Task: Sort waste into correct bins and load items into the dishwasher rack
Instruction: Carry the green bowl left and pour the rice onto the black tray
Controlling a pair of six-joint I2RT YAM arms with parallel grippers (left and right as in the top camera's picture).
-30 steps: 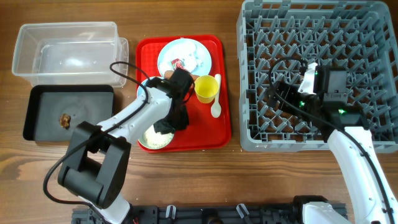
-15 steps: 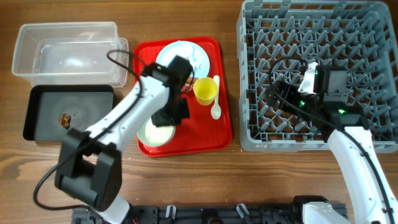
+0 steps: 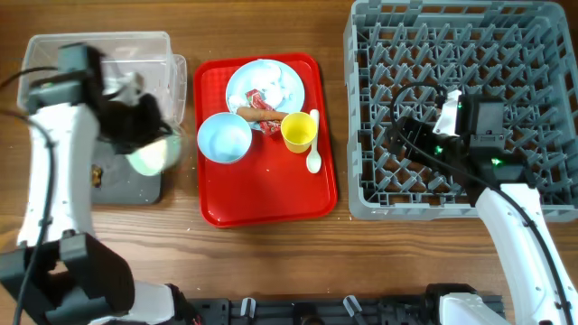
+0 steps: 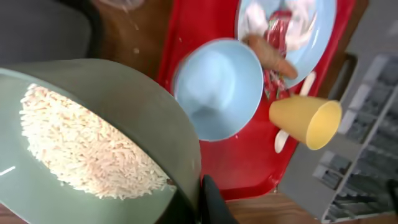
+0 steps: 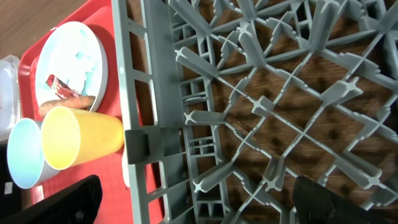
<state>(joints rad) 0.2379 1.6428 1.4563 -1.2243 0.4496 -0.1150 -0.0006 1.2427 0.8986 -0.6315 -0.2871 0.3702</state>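
With the left gripper [image 3: 135, 126] clamped on the rice bowl [image 3: 152, 155] right over the black tray's [image 3: 126, 188] edge, a hasty tip could scatter rice [image 4: 81, 146] onto the table [image 3: 271, 253], while the right gripper [image 5: 196, 199] gapes empty above the rack [image 3: 461, 54].

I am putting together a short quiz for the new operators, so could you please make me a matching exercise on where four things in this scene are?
Things
1. bowl of rice
2. empty blue bowl
3. wrapper
4. right gripper

Places
a. on the plate
b. above the grey rack
c. in the left gripper, over the black tray
d. directly on the red tray

Pairs: 1-c, 2-d, 3-a, 4-b
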